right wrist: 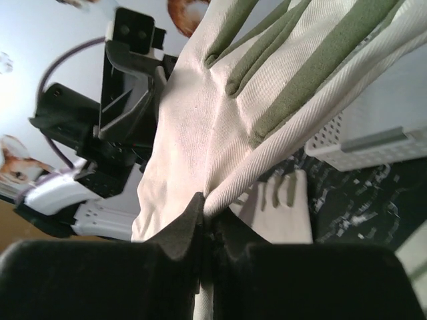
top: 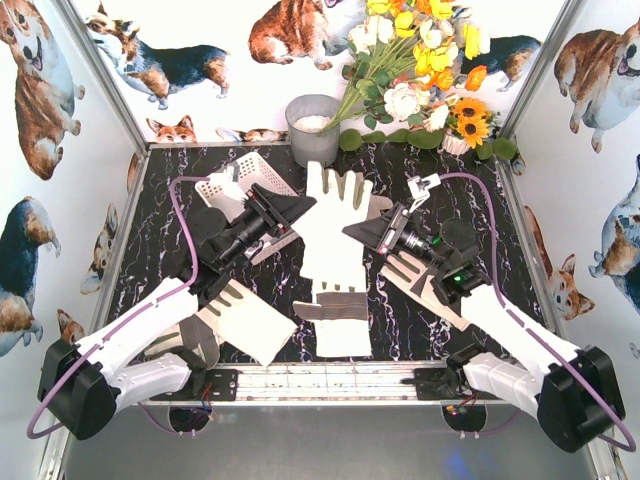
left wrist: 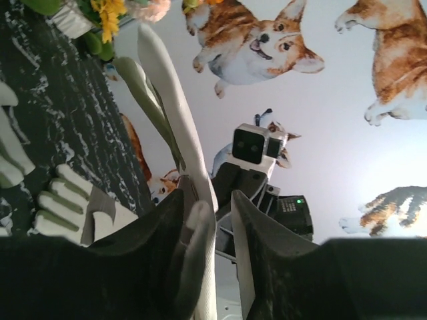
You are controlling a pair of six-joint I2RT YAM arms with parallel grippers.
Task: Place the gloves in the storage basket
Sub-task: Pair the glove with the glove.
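A cream-white glove with grey finger patches hangs between my two grippers at the table's middle. My right gripper is shut on its edge; in the right wrist view the fabric is pinched in the gripper. My left gripper is open; in the left wrist view the glove's edge stands between the gripper's fingers, against one finger and apart from the other. The white slotted storage basket lies tilted at the back left, behind the left gripper.
More gloves lie on the table: one at the front middle, one at the front left, one under the right arm. A grey metal bucket and a bunch of flowers stand at the back.
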